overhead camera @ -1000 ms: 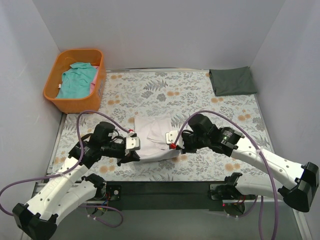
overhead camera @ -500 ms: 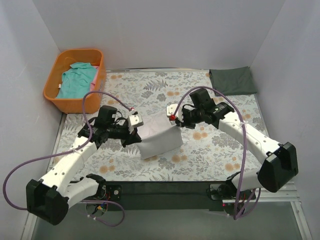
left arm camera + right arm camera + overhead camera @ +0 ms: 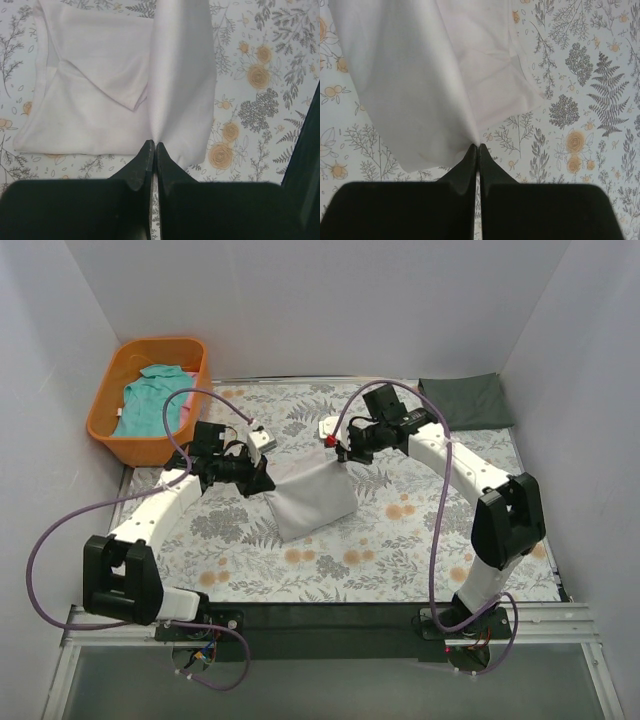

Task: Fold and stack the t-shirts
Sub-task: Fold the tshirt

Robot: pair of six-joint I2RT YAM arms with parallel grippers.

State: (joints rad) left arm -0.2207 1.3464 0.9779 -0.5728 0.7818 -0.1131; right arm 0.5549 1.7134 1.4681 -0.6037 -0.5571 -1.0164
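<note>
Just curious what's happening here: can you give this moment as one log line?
white t-shirt: pinched by both | left gripper: shut | right gripper: shut | dark t-shirt: folded, far right | teal t-shirt: in basket

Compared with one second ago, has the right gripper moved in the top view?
Yes. The right gripper, shut on the white t-shirt, has gone away from the arm bases, toward the far edge where the folded dark grey-green t-shirt lies.

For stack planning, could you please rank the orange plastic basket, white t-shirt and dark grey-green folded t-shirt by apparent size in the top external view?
1. Orange plastic basket
2. White t-shirt, partly lifted toward the camera, so unsure
3. Dark grey-green folded t-shirt
</note>
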